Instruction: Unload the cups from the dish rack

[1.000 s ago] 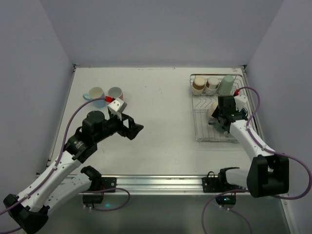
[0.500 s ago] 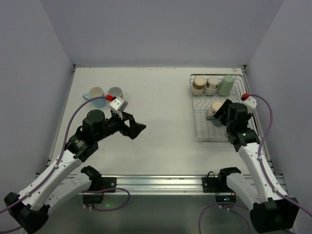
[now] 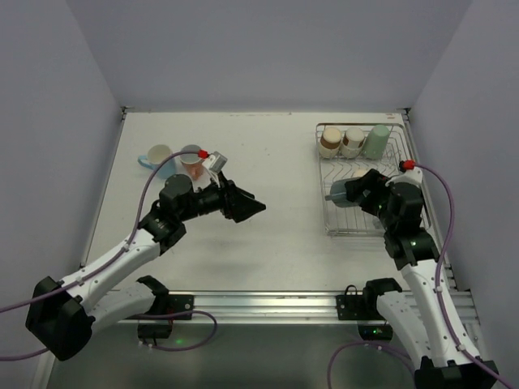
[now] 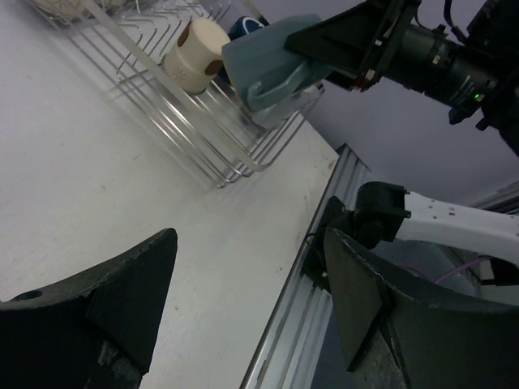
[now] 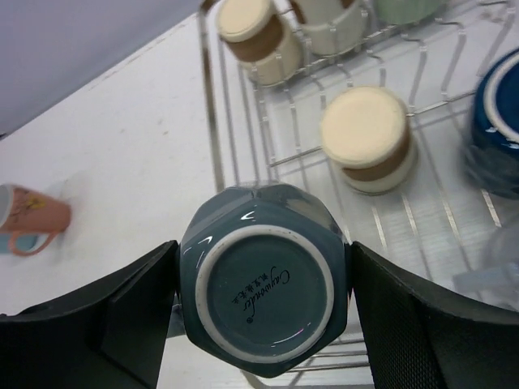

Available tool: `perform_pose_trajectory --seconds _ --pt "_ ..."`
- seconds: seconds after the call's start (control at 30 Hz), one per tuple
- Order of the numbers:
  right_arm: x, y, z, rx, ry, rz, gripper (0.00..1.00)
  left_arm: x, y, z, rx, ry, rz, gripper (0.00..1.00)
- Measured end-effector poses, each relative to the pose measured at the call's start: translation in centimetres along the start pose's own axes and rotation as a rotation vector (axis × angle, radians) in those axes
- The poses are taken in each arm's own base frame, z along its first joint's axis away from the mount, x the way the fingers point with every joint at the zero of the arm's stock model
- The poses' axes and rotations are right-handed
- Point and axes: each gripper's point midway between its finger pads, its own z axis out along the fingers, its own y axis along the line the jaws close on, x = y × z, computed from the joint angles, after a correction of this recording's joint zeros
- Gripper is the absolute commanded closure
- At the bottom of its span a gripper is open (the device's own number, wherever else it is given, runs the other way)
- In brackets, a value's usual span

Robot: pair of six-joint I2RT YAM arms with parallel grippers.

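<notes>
The silver wire dish rack (image 3: 358, 233) stands at the right of the table. My right gripper (image 3: 344, 193) is shut on a grey-teal mug (image 3: 337, 193), held on its side above the rack's left edge; in the right wrist view its base (image 5: 263, 289) faces the camera between both fingers. In the rack are a brown-and-cream mug (image 3: 330, 142), a cream mug (image 3: 353, 142), a pale green mug (image 3: 377, 139), a cream mug (image 5: 369, 138) mid-rack and a dark blue mug (image 5: 495, 121). My left gripper (image 3: 247, 209) is open and empty above the table's middle.
A light blue mug (image 3: 159, 156) and a salmon pink mug (image 3: 192, 162) stand on the table at the far left. The left wrist view shows the rack (image 4: 186, 138), the held mug (image 4: 268, 69) and the table's front rail (image 4: 308, 267).
My right gripper has lifted the grey-teal mug out of the rack and swung it left. My left arm has reached right toward the table's middle, jaws open.
</notes>
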Motion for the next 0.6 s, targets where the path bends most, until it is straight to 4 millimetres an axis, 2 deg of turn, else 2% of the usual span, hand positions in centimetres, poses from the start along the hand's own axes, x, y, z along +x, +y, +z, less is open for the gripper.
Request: perform_pose_trajectory --seconds 0.1,0.27,0.6 --pt "1.0 2.2 -0.4 -0.139 0.03 0.025 0.75 -0.5 -0.5 1.3 0.058 -0.017 -0.065 0.24" --pt "2.5 7.5 -1.7 -0.453 0.096 0.108 0.76 -1.6 -1.6 3.1 0.166 -0.056 -0.176 0.24" --pt "4.1 15.2 -5.9 -0.867 0.205 0.146 0.76 -2.1 -2.3 4.7 0.247 -0.078 -0.308 0.25"
